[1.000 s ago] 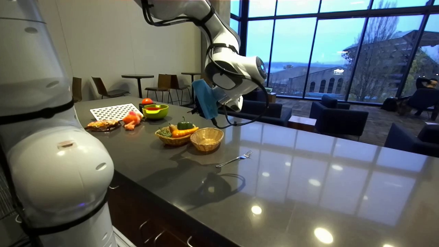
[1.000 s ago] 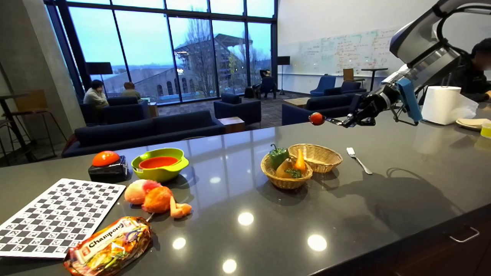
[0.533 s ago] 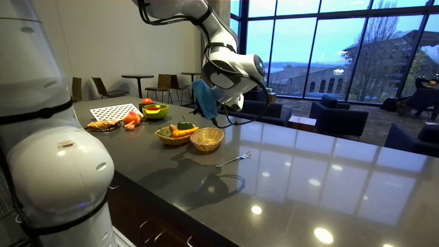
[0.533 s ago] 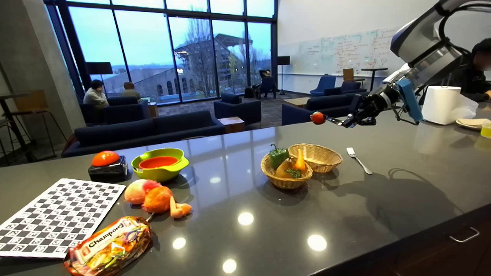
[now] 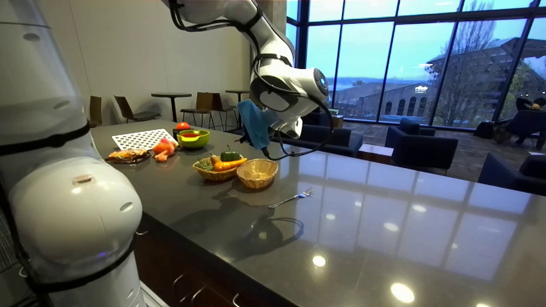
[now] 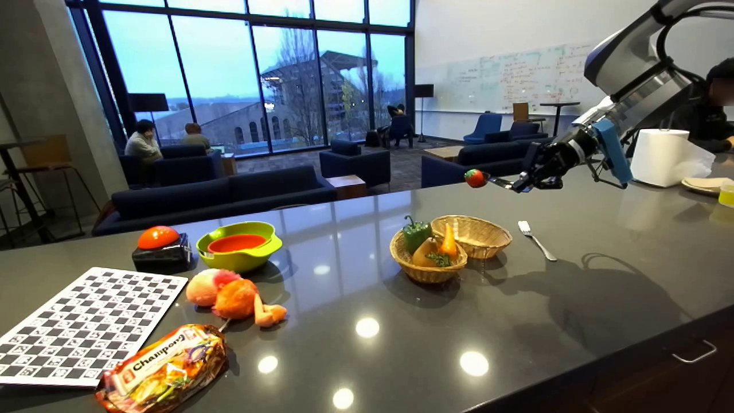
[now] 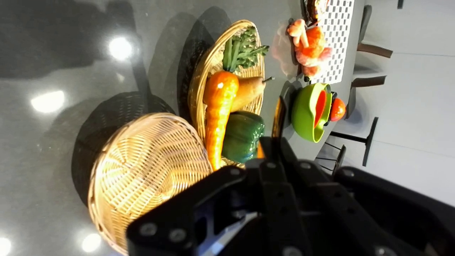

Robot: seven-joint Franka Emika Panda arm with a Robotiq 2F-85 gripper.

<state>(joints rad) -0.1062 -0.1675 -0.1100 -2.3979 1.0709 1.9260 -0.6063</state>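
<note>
My gripper (image 6: pixel 520 184) is shut on a slim metal utensil (image 6: pixel 499 182), raised above the counter. A small red, strawberry-like piece with some green (image 6: pixel 475 178) is at the utensil's far end; I cannot tell whether it is pierced or rests there. In the wrist view the fingertips (image 7: pixel 276 142) close around the utensil (image 7: pixel 279 115), seen edge-on; the red piece is hidden. Nearest below are an empty wicker basket (image 7: pixel 144 167) and a wicker basket (image 7: pixel 199 81) with a carrot (image 7: pixel 219 110), green pepper (image 7: pixel 243 135), brown pear-like item (image 7: pixel 249 92) and greens (image 7: pixel 241 51).
A fork (image 6: pixel 536 240) lies beside the empty basket. A green bowl with red inside (image 6: pixel 269 252), plush toy (image 6: pixel 235 297), noodle packet (image 6: pixel 166 367), checkered board (image 6: pixel 86 327) and black box with orange button (image 6: pixel 160 258) stand further along. A paper towel roll (image 6: pixel 658 158) stands behind the gripper.
The gripper and utensil have barely moved. The red piece has turned slightly, and more green shows on it. The upper arm has shifted slightly left in an exterior view.
</note>
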